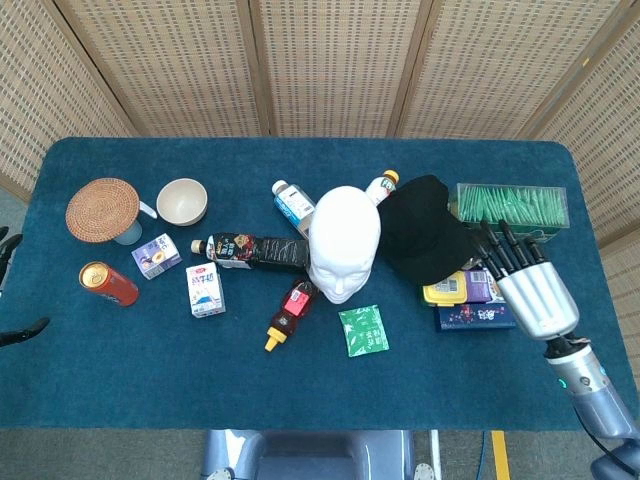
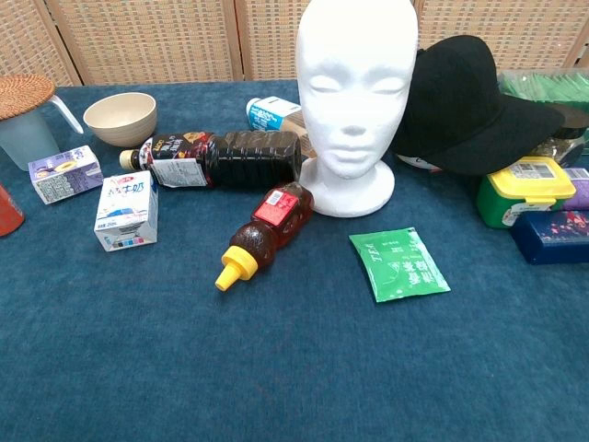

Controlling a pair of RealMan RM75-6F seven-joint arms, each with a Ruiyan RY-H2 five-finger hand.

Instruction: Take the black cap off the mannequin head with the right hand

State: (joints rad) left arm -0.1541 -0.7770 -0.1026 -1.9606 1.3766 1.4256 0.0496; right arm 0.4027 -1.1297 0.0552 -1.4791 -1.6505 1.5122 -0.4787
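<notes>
The black cap lies off the bare mannequin head, resting on jars; the right robot hand hangs empty, fingers spread. Task looks done.

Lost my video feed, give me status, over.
Right hand open, clear of black cap. Cap off mannequin head, resting on jars beside it. Left hand barely visible.

right robot hand: open, empty, fingers spread and straight, pointing up-left
right arm: reaches in from the lower right corner
left robot hand: partly visible at the left edge of the head view
</notes>
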